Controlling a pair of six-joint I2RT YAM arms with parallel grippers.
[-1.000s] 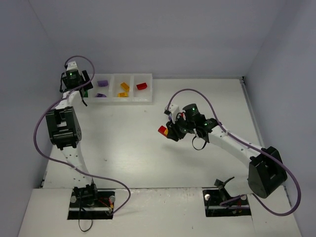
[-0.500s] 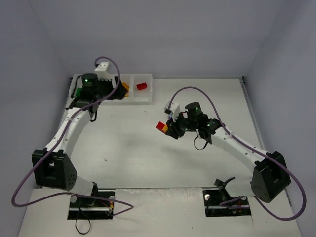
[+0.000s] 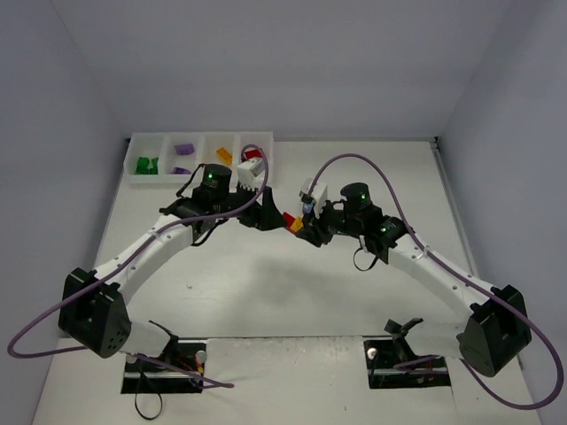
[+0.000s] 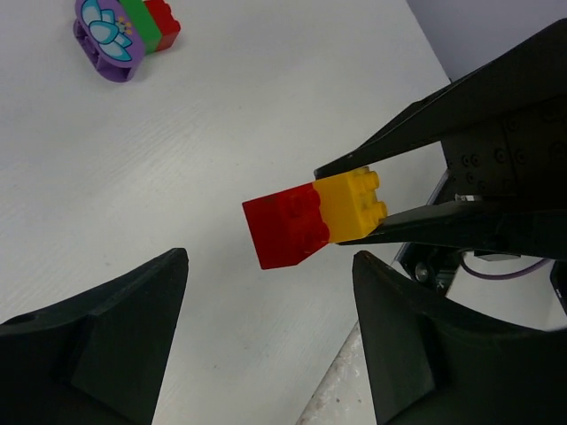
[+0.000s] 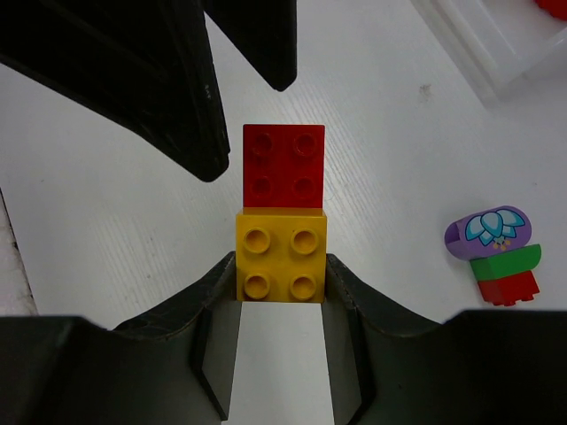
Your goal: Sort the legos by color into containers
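My right gripper (image 5: 281, 266) is shut on the yellow half (image 5: 281, 252) of a joined pair of legos; the red half (image 5: 283, 166) sticks out beyond its tips. The pair (image 3: 293, 225) hangs above the table's middle. My left gripper (image 4: 270, 266) is open and faces it, with the red half (image 4: 288, 226) just ahead of its spread fingertips (image 4: 168, 274), not touching. A purple, green and red stack (image 5: 494, 258) lies on the table nearby. The containers (image 3: 142, 181) at the back left hold green (image 3: 146, 164), purple (image 3: 183, 149), orange (image 3: 223, 157) and red (image 3: 252, 156) legos.
Both arms meet over the table's middle, the left forearm (image 3: 151, 243) stretching diagonally from the near left. Purple cables loop above each arm. The tray's corner (image 5: 496, 53) lies just beyond the held pair in the right wrist view. Grey walls close in the table.
The left arm has swung from the tray's left end to the middle, bringing its gripper up to the held pair. The right gripper has shifted slightly, still holding it.
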